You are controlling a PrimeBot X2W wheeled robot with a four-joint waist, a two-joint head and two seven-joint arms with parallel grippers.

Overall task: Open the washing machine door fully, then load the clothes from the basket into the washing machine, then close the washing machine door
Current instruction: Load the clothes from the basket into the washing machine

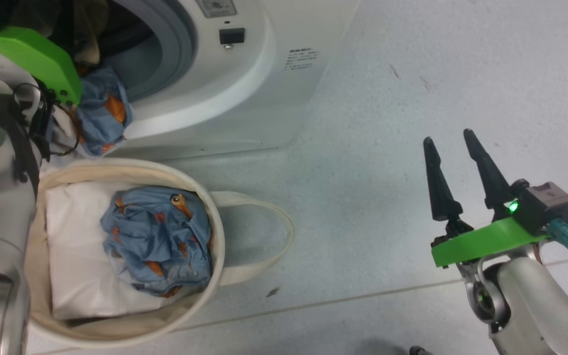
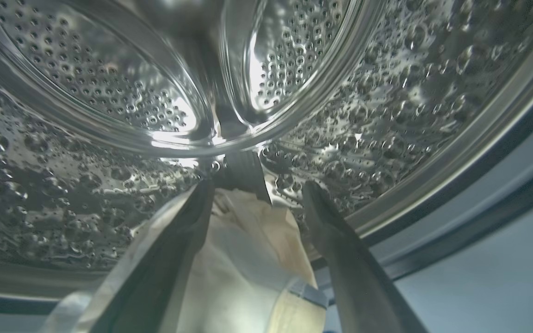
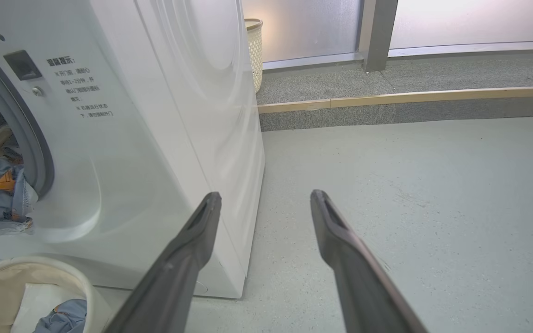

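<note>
Left pincer (image 2: pixel 257 189) is deep inside the drum (image 2: pixel 410 83) of the washing machine (image 1: pixel 249 93) with its fingers apart. A cream cloth (image 2: pixel 248 249) lies loose against one of them, so I would draw the arm straight back out, taking care not to drag along the blue garment (image 1: pixel 102 111) that hangs over the grey ring (image 1: pixel 175 44). Right pincer (image 1: pixel 448 135), also spread, hovers over the floor (image 1: pixel 387 98), well apart from the basket (image 1: pixel 217 222), which holds one more crumpled piece of the clothes (image 1: pixel 158 241) on white padding (image 1: pixel 74 246).
</note>
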